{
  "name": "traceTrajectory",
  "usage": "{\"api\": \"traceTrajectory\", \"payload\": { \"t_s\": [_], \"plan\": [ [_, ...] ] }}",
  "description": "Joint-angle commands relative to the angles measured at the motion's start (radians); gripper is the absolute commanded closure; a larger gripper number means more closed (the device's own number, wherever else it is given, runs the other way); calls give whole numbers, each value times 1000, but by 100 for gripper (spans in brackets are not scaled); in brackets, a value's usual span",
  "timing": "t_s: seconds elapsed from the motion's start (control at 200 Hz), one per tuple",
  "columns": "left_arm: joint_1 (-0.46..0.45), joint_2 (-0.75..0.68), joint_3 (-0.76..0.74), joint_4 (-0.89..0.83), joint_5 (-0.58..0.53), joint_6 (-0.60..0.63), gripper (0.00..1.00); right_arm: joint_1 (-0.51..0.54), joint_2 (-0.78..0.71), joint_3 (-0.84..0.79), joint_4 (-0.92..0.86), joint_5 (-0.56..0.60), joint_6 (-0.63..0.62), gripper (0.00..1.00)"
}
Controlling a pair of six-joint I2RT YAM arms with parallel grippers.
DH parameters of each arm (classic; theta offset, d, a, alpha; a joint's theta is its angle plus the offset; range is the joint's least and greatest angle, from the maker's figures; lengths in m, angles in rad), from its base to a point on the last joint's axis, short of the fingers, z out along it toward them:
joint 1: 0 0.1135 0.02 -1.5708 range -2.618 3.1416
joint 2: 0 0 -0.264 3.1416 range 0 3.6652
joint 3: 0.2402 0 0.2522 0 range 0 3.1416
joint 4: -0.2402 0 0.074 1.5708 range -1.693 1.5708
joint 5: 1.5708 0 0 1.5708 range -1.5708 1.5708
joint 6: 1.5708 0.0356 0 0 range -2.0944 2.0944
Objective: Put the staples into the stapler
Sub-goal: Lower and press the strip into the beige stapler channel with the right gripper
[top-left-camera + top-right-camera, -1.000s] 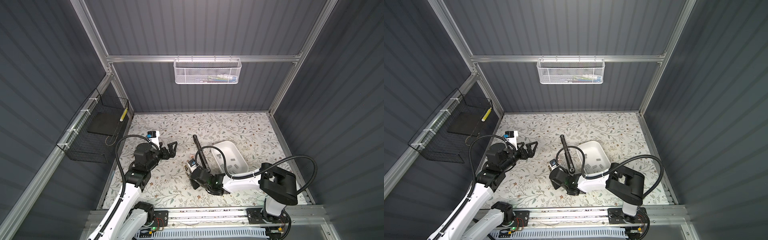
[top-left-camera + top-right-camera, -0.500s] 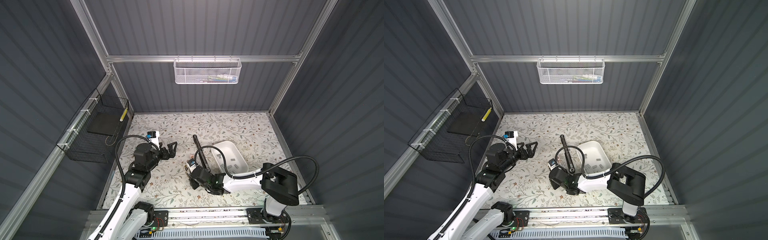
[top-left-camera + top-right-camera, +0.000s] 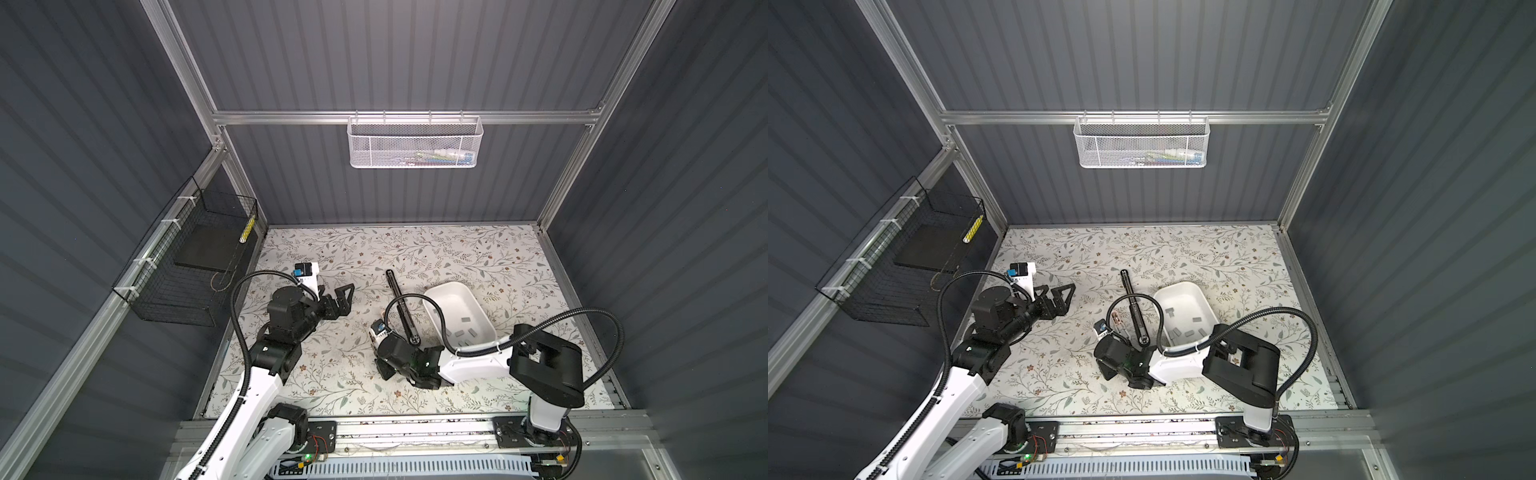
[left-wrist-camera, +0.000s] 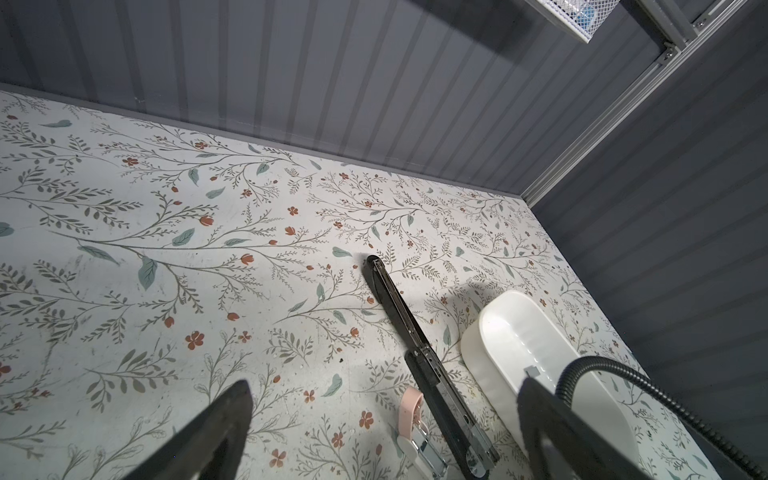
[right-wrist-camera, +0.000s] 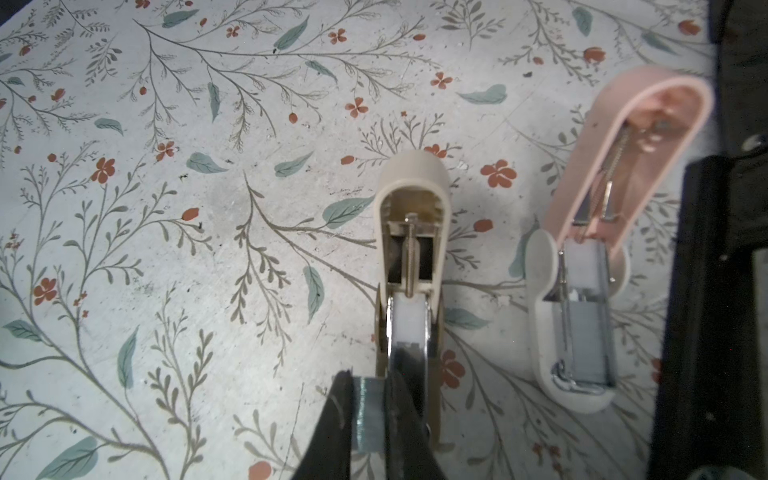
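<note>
In both top views the right gripper point(image 3: 385, 371) was bent low over the flowered table top point(image 3: 332, 374), close to the long black metal stapler point(image 3: 401, 307). How its jaws stood could not be read from there. The spare small grey metal staples point(image 3: 465, 320) lay in the white plastic tub point(image 3: 484, 316) just behind. The left gripper point(image 3: 341, 296) hung well apart, its jaws wide and nothing between them, so nothing steadied any stapler.

The left wrist view showed only the black metal stapler, the tip of a small pink plastic stapler point(image 4: 411, 403) and the tub.

In the right wrist view the right gripper was closed on one grey staple strip point(image 5: 368, 415), held just above the metal channel of a small cream plastic stapler point(image 5: 411, 232) that lay opened. The pink plastic stapler beside it was opened too and seemed already filled.

The grip on the staple strip was narrow, so I think it could turn or slip between the fingers. If it came down out of line with the channel, it could catch on a wall and break or fall on the table top. The light cream plastic stapler could also slide away under the push
</note>
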State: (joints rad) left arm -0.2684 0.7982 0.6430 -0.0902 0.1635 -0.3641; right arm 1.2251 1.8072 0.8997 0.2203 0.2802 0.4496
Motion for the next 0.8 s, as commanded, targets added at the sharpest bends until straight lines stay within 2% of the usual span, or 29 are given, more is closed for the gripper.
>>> {"api": "traceTrajectory", "payload": {
  "t_s": [0.0, 0.315, 0.795],
  "plan": [
    [3, -15, -3, -6, -6, -5, 0, 4, -12, 20, -16, 11, 15, 100],
    [3, -14, -4, -8, -5, -6, 0, 5, -73, -27, -2, 53, 17, 100],
    [3, -15, -4, -6, -6, -6, 0, 2, -19, 4, -3, 75, -3, 100]
  ]
}}
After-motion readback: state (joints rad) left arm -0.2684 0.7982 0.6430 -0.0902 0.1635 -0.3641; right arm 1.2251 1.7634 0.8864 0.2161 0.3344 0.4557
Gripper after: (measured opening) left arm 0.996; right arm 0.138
